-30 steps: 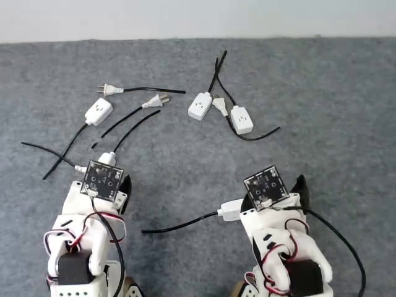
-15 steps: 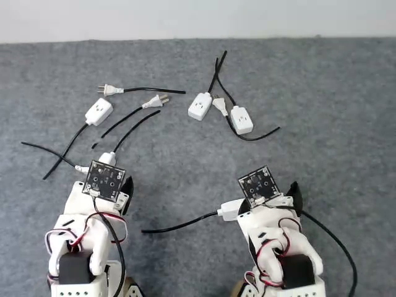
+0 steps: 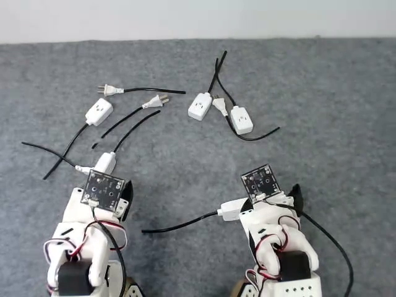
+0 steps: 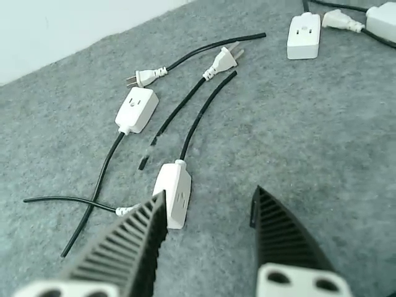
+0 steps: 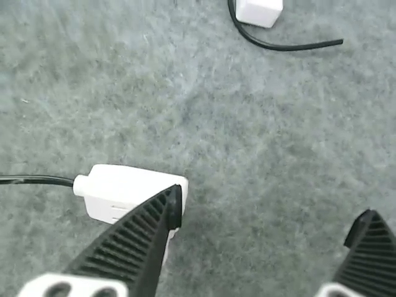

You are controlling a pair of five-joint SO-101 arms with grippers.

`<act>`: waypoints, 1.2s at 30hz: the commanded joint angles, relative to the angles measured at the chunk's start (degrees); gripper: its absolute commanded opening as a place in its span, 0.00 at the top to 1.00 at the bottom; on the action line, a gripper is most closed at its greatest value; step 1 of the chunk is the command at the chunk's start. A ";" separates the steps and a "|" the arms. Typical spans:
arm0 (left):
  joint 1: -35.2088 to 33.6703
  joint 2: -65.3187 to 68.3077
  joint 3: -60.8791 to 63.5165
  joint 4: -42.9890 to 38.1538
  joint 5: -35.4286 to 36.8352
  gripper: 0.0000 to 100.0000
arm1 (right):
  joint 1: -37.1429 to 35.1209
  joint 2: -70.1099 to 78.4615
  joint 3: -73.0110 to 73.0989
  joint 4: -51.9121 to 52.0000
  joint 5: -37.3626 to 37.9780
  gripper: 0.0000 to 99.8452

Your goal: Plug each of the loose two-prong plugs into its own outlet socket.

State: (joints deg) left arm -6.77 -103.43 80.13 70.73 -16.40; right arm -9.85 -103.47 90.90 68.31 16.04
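My left gripper (image 4: 209, 197) is open well above the carpet. A white outlet socket (image 4: 173, 193) lies by one fingertip (image 4: 158, 207), with a small two-prong plug (image 4: 127, 210) next to its end. Farther off lie a second socket (image 4: 136, 109) and two loose plugs (image 4: 143, 77) (image 4: 223, 60). My right gripper (image 5: 272, 204) is open too, and another white socket (image 5: 127, 190) on a black cord sits partly behind one finger (image 5: 145, 238). In the high view, two more sockets (image 3: 200, 106) (image 3: 241, 119) flank a plug (image 3: 218, 106) at the far middle.
Grey carpet (image 3: 334, 111) covers the table up to a white wall at the back. Black cords (image 3: 59, 154) (image 3: 179, 224) trail across the left and the near middle. The right wrist view catches the edge of a far socket (image 5: 260, 9) with a plug's curved cord.
The left arm has drawn back a little toward the near edge, uncovering more of the socket ahead of it. The right arm has turned slightly to the left. No plug or socket has moved.
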 commanded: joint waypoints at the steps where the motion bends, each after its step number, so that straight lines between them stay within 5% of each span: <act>1: -0.18 -1.05 0.31 -0.44 -0.88 0.78 | 0.48 -0.57 1.67 -1.71 -0.62 0.59; 14: -0.18 -1.05 1.98 -2.11 -1.41 0.78 | 0.66 -0.31 5.54 -5.76 -0.44 0.59; 22: 0.00 -1.05 4.88 -4.13 -3.96 0.78 | 0.75 -0.40 5.54 5.67 -0.26 0.59; 36: 0.26 -1.05 6.99 -3.52 -3.87 0.78 | 0.48 -0.40 5.54 6.46 -0.26 0.59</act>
State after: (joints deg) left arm -6.77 -103.43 87.34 68.44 -19.56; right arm -9.49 -104.26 95.47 73.14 15.87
